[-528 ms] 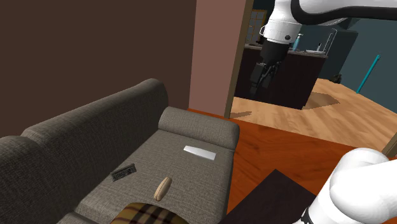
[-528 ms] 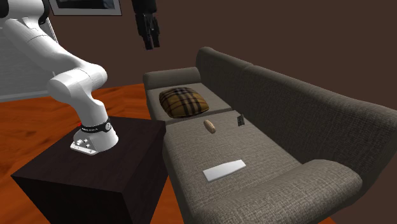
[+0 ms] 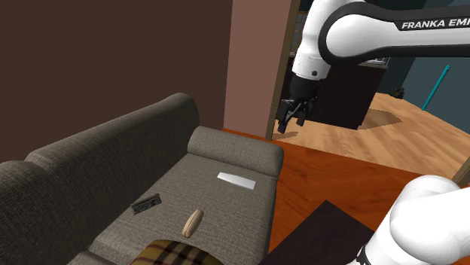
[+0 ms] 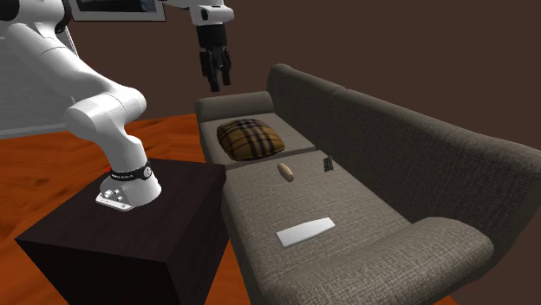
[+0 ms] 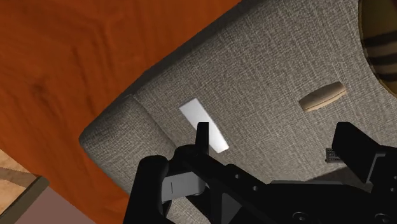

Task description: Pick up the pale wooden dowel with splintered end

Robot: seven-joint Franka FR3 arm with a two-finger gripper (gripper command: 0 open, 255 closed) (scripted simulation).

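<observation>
My hand [image 3: 287, 124] hangs high in the air and points downward at a slight tilt. Its two black fingers [image 5: 202, 137] stand well apart. My white arm [image 4: 104, 113] rises from its base, bends at the elbow, and reaches out almost level to the wrist [image 3: 307, 68], which turns down into the hand.

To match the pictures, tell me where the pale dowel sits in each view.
Shoulder view: dowel near the bottom edge, just above the plaid cushion.
Second exterior view: dowel near the picture's middle, below-right of the cushion.
Wrist view: dowel between the cushion and the white card.
Shared landmark: the plaid cushion.
</observation>
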